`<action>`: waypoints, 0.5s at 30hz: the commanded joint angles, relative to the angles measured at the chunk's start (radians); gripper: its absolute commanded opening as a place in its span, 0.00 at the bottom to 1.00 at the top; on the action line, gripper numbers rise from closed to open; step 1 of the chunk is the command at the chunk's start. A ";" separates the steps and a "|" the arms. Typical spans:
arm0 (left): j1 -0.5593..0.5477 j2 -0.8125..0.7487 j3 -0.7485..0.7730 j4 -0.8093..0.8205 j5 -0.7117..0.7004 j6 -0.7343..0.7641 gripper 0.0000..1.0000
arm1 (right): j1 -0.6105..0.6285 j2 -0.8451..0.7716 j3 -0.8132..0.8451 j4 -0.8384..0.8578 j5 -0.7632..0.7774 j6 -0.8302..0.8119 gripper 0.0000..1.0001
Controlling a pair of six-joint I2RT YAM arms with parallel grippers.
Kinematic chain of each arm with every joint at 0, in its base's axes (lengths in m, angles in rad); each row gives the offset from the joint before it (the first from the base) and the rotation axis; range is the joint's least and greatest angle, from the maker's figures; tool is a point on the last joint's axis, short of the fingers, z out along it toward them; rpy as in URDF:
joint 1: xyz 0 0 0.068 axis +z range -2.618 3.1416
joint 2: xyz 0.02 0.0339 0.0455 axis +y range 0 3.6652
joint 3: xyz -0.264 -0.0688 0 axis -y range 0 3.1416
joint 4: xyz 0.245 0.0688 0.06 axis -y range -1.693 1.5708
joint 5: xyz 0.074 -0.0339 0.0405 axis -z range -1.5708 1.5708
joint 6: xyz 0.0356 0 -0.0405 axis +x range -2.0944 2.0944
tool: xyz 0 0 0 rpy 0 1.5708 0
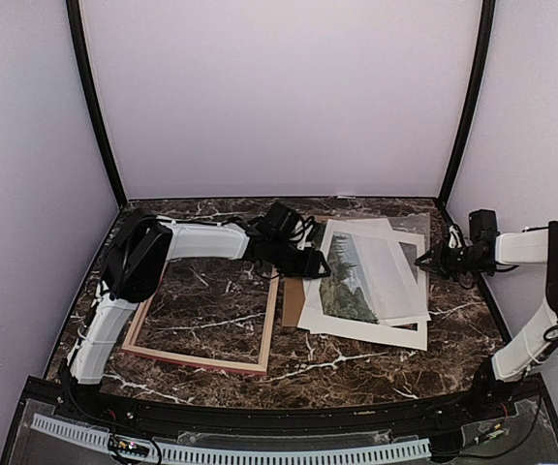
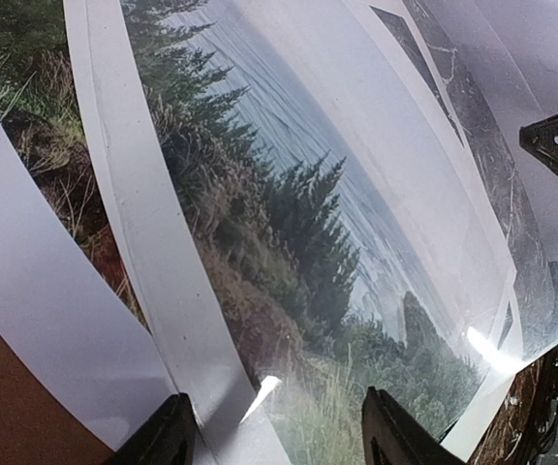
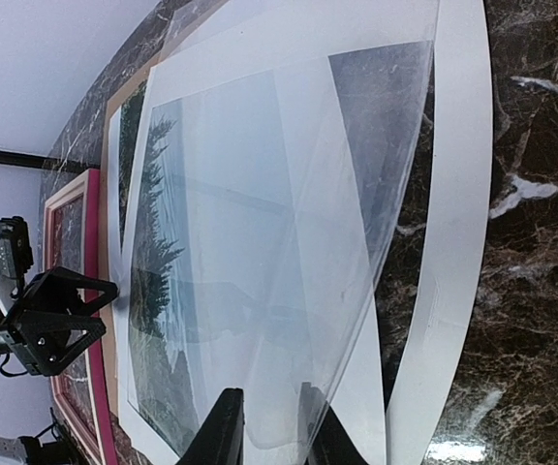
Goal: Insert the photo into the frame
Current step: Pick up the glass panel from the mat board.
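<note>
Nearest the arm bases, the frame (image 1: 201,360) lies flat on the marble table (image 1: 356,373), its window bare and nothing set in it. Just to its right is a skewed pile: a corner of the brown backing board (image 1: 292,308) peeks out underneath, the white mat (image 1: 376,334) spreads over it, and the photo (image 1: 349,281) lies picture-side up among these layers, well clear of the frame, with a clear sheet (image 3: 289,194) over much of it. A white strip crosses the print in the left wrist view, probably a rail of the mat. Farther back, the left gripper (image 1: 306,262) hangs over the pile's left edge with its fingers (image 2: 163,436) partly open and layers of the pile showing between them. The right gripper (image 1: 432,260) sits at the pile's right edge with only a narrow gap, and the clear sheet's edge runs into that gap. Whether it is pinched I cannot tell. The step in hand looks to be freeing the print from its covering layers. To do it well, the right arm should draw the clear sheet away low and slowly so the print does not ride along. The left arm should then take the print alone by its white border, not the mat, and carry it level to the frame.
</note>
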State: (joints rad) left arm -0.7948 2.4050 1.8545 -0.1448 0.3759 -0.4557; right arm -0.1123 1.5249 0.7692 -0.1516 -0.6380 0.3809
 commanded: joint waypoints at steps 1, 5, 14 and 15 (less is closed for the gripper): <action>-0.014 -0.046 -0.039 -0.042 0.000 0.008 0.62 | -0.004 0.028 0.031 0.048 -0.031 0.027 0.21; -0.014 -0.048 -0.047 -0.031 0.001 0.009 0.61 | -0.003 0.045 0.034 0.059 -0.032 0.041 0.20; -0.013 -0.070 -0.057 -0.024 -0.005 0.034 0.62 | -0.003 0.035 0.057 0.037 -0.032 0.031 0.07; -0.012 -0.081 -0.057 -0.023 -0.007 0.039 0.63 | -0.003 0.030 0.062 0.031 -0.033 0.027 0.06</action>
State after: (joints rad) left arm -0.7952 2.3913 1.8244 -0.1204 0.3763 -0.4454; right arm -0.1123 1.5627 0.7898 -0.1326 -0.6472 0.4221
